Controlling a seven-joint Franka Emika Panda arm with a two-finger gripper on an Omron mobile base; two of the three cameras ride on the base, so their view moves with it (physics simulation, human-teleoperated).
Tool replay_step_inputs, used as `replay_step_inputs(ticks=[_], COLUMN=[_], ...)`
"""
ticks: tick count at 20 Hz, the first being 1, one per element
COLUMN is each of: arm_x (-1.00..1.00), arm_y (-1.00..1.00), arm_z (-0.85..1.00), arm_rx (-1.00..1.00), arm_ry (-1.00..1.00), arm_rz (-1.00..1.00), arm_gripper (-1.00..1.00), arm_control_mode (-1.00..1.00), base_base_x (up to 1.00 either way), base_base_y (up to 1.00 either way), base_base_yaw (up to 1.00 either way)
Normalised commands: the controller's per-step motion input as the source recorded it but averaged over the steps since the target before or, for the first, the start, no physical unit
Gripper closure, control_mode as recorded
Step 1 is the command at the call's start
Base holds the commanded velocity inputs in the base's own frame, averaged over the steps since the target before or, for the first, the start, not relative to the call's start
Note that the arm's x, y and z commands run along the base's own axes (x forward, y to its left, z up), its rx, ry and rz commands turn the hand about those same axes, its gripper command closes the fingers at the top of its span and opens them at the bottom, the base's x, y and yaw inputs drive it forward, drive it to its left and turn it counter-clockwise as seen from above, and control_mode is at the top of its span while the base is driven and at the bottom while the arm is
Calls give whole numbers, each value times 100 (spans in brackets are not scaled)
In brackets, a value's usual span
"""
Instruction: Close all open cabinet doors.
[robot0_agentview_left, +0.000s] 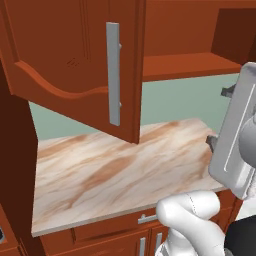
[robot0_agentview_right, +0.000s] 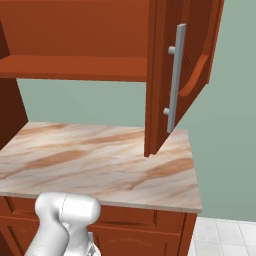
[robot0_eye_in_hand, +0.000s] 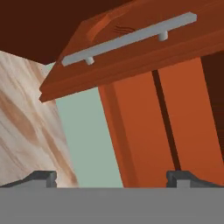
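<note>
1. Above the marble-patterned counter, we saw two upper cabinet doors standing open, swung out over the worktop with their lower edges well clear of the surface.
2. We noted each one's long grey bar handle running upright near the free edge, fixed by two short posts.
3. Behind the doors, the open cabinet's shelf showed, bare where we could see it.
4. We found the gripper with its jaws spread wide and nothing between them, pointing past the left door's free edge toward the open cabinet and wall.
5. We judged each door a rigid wooden panel, fairly heavy, turning freely on hinges, smooth but not fragile.
6. We reckoned a push on the flat face near the handle edge, far from the hinges, would serve better than a pinch on the bar.
</note>
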Motion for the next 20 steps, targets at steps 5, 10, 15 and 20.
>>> replay_step_inputs(ticks=[5,10,15,20], arm_x=[-34,-23,2,56], arm_y=[52,68,69,47], arm_z=[1,0,-4,-19], arm_rx=[-11,-14,-13,-8], arm_ry=[0,0,0,2], arm_rz=[5,4,3,2], arm_gripper=[-100,-100,-100,-100], arm_control_mode=[-100,-100,-100,-100], base_base_x=[0,0,0,0], base_base_y=[0,0,0,0], base_base_yaw=[0,0,0,0])
